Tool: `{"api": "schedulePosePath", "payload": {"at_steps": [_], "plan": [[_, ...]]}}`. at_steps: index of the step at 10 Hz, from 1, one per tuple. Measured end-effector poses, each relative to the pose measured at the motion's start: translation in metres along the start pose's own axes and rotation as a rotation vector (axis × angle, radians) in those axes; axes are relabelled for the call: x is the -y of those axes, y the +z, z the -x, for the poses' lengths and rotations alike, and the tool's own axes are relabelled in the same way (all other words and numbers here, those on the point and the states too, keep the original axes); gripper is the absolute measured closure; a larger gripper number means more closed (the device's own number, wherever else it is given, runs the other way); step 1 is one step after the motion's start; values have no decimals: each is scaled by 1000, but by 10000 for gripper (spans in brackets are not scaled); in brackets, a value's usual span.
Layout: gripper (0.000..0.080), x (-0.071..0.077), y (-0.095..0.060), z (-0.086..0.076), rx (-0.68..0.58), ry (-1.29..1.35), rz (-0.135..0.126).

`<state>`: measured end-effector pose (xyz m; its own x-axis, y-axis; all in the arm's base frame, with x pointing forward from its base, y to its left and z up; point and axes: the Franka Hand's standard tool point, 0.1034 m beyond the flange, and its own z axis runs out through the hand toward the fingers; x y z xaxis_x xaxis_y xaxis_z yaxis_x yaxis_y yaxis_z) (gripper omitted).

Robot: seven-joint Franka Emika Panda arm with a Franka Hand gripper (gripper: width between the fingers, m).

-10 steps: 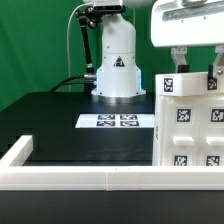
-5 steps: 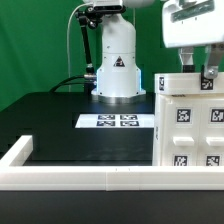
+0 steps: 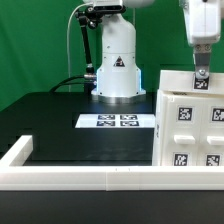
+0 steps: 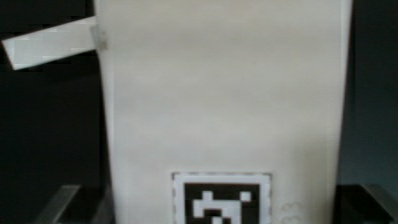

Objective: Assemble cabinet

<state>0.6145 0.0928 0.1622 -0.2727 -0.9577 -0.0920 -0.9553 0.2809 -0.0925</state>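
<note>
At the exterior view's right, my gripper (image 3: 201, 76) sits on the cabinet's (image 3: 190, 125) top edge; it grips a white piece there.

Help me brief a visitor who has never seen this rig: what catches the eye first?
The tall white cabinet, covered in square black-and-white tags, stands at the exterior view's right and fills the wrist view. The gripper sits at its top edge. Behind, the arm's white base stands against green, with the marker board on the black table.

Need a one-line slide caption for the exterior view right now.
Gripper poised at the top of the white tagged cabinet at the exterior view's right; marker board lies on the table.
</note>
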Motion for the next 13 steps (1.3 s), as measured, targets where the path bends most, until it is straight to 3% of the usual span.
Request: {"api": "schedulePosePath", "payload": {"at_steps": [3,4,5,6,9,12,13], "plan": [[240,-1,0,5,33,59,6],[142,-3,1,9,50,66,13],[142,-3,1,10,53,35,13],[32,-3,1,9,53,29,13],[1,-3,-2,12,57,-3,9],[3,2,-15,17,86,-25,-18],[3,1,-13,17,84,-28,-15]]}}
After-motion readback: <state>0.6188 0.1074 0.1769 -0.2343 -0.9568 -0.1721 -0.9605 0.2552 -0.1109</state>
